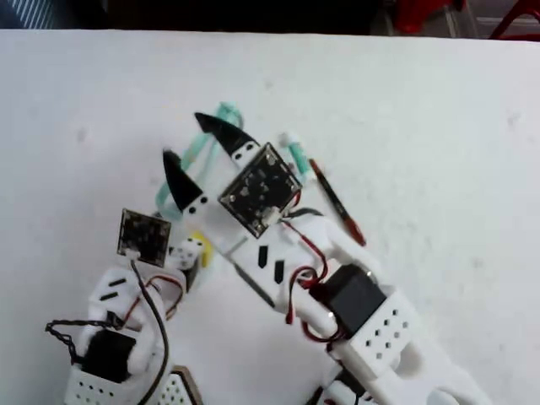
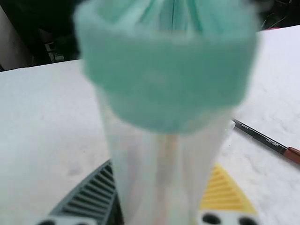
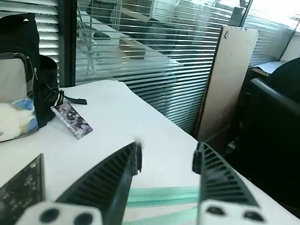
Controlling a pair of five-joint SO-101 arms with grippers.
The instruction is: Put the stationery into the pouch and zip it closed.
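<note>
High view, table [image 1: 439, 101]: white and flat, carrying the pouch, the pencil and both arms.
Pouch [image 2: 164, 93]: lies under the two grippers near the table's middle. It has clear, thin film walls and a teal fabric zip band [image 3: 159, 194]. It looks light, limp and slippery, so it will likely buckle and slide rather than hold a shape. The woven band looks the surest place to grip, near the mouth, so one side can be lifted open.
Right gripper [image 1: 182, 137]: black fingers spread wide above the teal band, holding nothing.
Left gripper [image 2: 164, 166]: one dark finger and one yellow finger sit on either side of the pouch's clear wall, apparently pinching it.
Pencil [image 1: 337, 202]: dark barrel with a red end, lying on the table just beside the pouch. It is stiff, thin and light and may roll, so a mid-barrel pinch across its width seems best.
Print: the pencil's barrel bears pale lettering, too small to make out. A card [image 3: 71, 121] beside a dark bag [image 3: 28, 70] shows a picture, with no legible words.
</note>
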